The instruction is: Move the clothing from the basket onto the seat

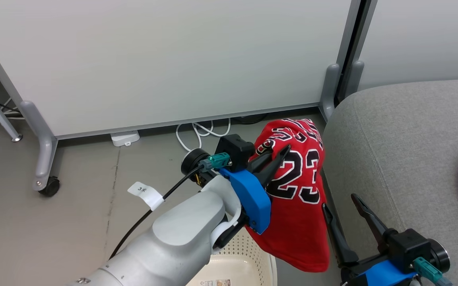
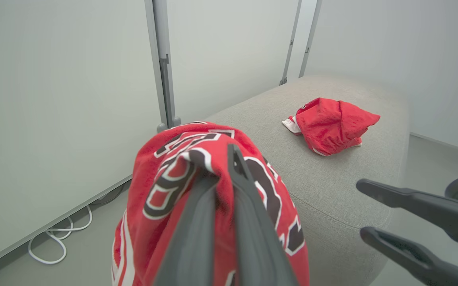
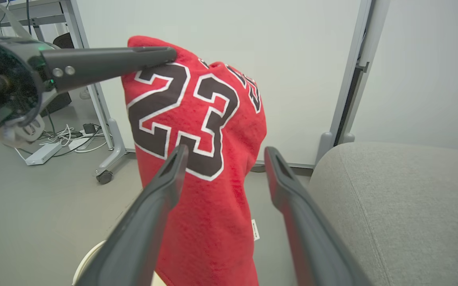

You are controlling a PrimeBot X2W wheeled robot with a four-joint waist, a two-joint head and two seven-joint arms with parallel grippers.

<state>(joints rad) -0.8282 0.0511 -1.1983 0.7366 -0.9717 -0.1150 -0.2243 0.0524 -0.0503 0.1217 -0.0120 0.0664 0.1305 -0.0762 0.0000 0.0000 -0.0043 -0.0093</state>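
Between the clenched fingers of the left gripper [image 1: 280,155] a red jersey [image 1: 298,226] is pinched near its top and hangs free in the air, with the number 23 showing. Just beside the hanging cloth, the right gripper [image 1: 339,201] has its fingers spread and holds nothing. Below the jersey, part of the basket [image 1: 249,248] shows on the floor [image 1: 74,222]. On the right is the grey seat [image 1: 404,139], and a second jersey [image 2: 332,123] lies crumpled on it.
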